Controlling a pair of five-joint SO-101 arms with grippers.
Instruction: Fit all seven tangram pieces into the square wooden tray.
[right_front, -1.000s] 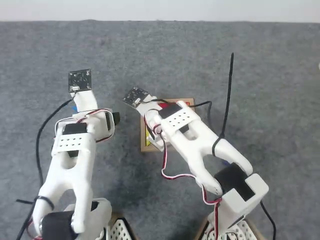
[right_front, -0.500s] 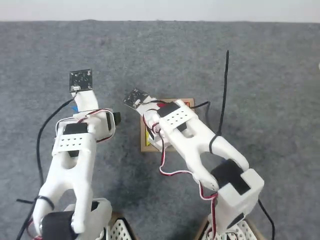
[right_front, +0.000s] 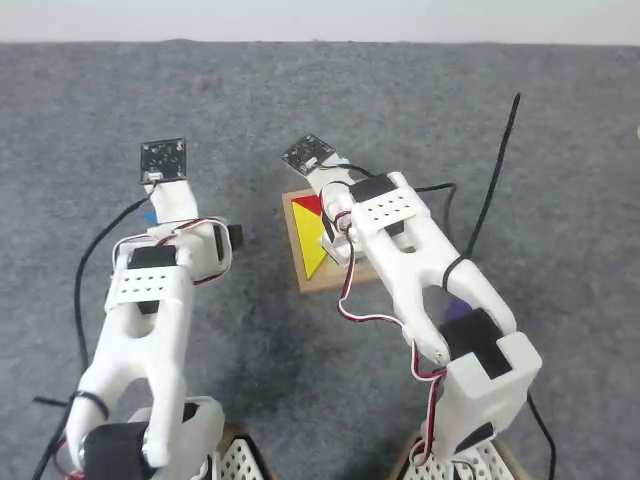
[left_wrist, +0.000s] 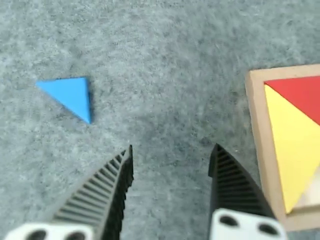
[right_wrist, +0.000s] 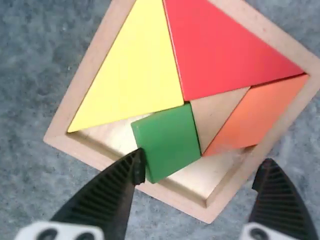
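Your left pincer (left_wrist: 172, 150) stands open with nothing between its fingers, over the grey counter (right_front: 100, 100) between the small blue triangle (left_wrist: 70, 95) and the square wooden tray (left_wrist: 255, 125). The blue triangle lies flat on the counter, well apart from the tray.

Your right pincer (right_wrist: 202, 162) is also spread wide and empty, above the tray's near corner. One finger (right_wrist: 115, 190) ends just beside a corner of the green square (right_wrist: 167, 142).

In the tray you have five pieces. The large yellow triangle (right_wrist: 135, 85) and the large red triangle (right_wrist: 220, 50) meet along one edge. The orange piece (right_wrist: 255, 115) lies against the red triangle and the tray wall. The green square sits against the yellow triangle, with a small wood-coloured triangle between it and the orange piece.
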